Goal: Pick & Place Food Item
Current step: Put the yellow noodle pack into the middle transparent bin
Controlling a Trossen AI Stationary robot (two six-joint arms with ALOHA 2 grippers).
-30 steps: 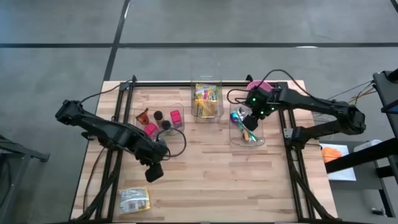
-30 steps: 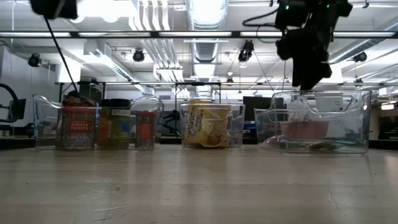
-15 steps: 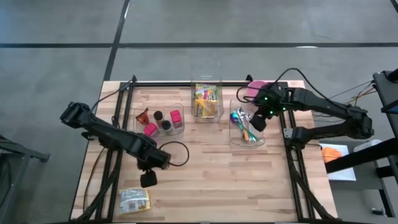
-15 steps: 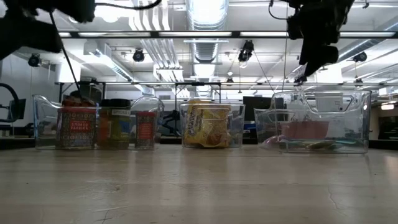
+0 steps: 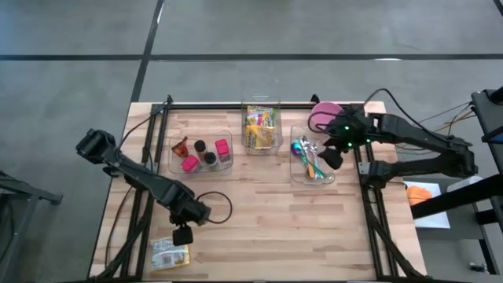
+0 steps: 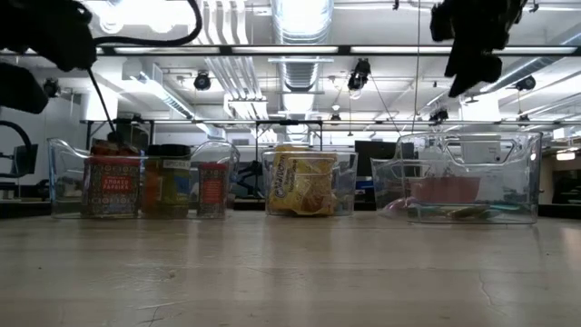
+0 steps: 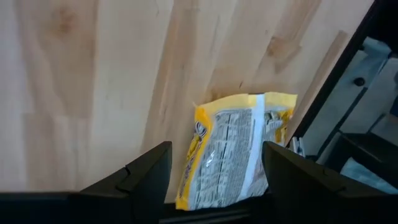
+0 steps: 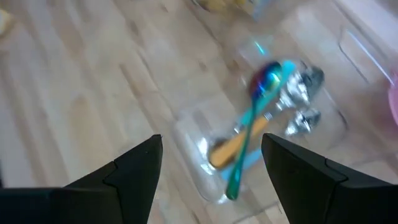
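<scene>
Snack packet (image 5: 170, 252) lying flat near the table's front-left corner, yellow foil, probably light, crinkly and slippery. Best pinched across a sealed edge, not the puffy middle. Left gripper (image 5: 182, 234) hovering just above it, jaws wide, holding nothing. Right gripper (image 5: 331, 157) open and empty over the cutlery bin (image 5: 296, 172).

The left arm reached from the table's left edge toward the front of the table, and the left gripper (image 5: 182, 234) pointed down near the front left corner with its two fingers (image 7: 146, 171) spread apart, holding nothing. The right arm came in from the right side, and the right gripper (image 5: 331, 157) hung above the table, its fingers (image 8: 134, 168) also apart and empty.
</scene>
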